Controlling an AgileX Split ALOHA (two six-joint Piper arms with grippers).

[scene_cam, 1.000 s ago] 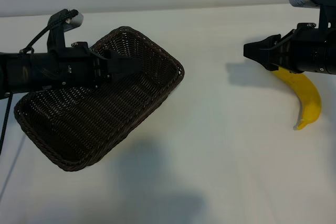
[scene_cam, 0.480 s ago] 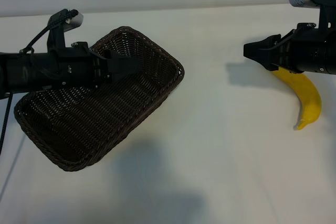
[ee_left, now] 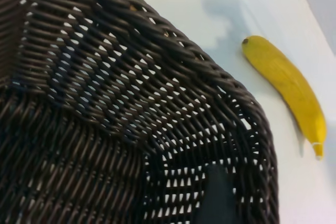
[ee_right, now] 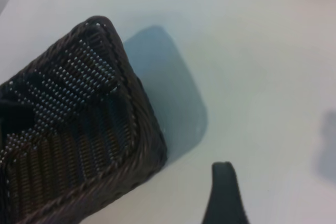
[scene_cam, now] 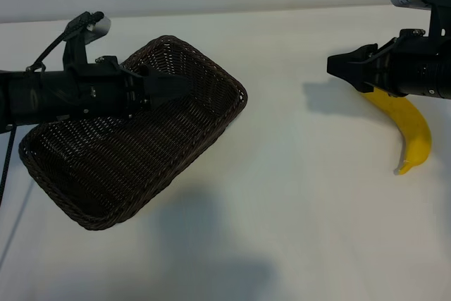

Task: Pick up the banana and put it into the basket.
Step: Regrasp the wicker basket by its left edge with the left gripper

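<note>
Hovering above the banana (scene_cam: 412, 128), the right gripper (scene_cam: 338, 67) stands spread and empty; descending off-centre could roll the fruit farther from the basket (scene_cam: 211, 114), which is beneath the spread left gripper (scene_cam: 180, 84)

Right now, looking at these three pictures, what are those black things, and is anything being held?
They are two robot arms, each ending in a pincer called a gripper. One picture looks down on the white table from outside; the other two come from small cameras on the arms' wrists. The left gripper hangs over the brown wicker basket, which sits on the table's left side. The right gripper hangs above one end of the yellow banana, which lies on the table at the right, apart from the basket. Both grippers are open and hold nothing. The basket has nothing in it that I can see.
</note>
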